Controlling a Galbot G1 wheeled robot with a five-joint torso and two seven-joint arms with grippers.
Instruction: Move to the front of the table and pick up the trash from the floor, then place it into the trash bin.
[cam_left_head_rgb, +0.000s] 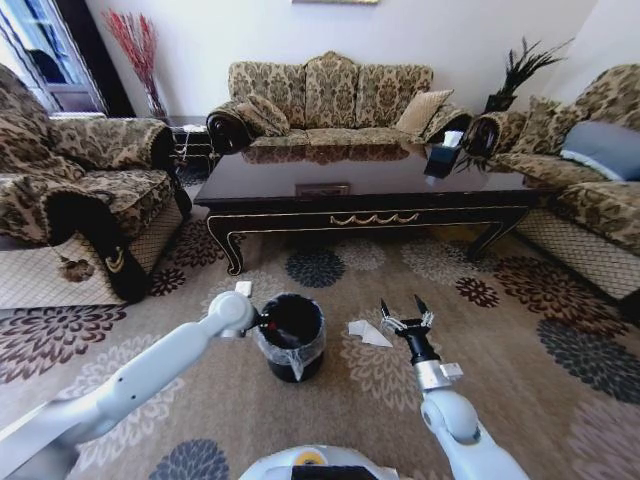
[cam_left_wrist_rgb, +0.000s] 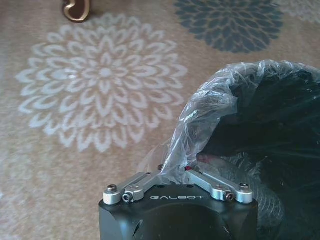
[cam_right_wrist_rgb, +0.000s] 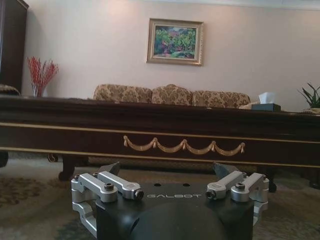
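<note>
Trash bin (cam_left_head_rgb: 291, 336) stands on the floor (cam_left_head_rgb: 500, 330); left gripper (cam_left_wrist_rgb: 174, 175), apparently pinched together, touches its liner. Right gripper (cam_left_head_rgb: 405, 309), spread, hovers at the white scrap's (cam_left_head_rgb: 368, 332) three o'clock.

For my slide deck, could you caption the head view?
Left gripper at the trash bin rim; right gripper open beside white paper on carpet.

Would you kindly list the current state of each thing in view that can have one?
trash bin: upright, bag over rim.
left hand: at the bin's rim, shut on the bag's edge.
right hand: open, empty, well above the floor.
white paper scrap: crumpled on the floor, untouched.
</note>
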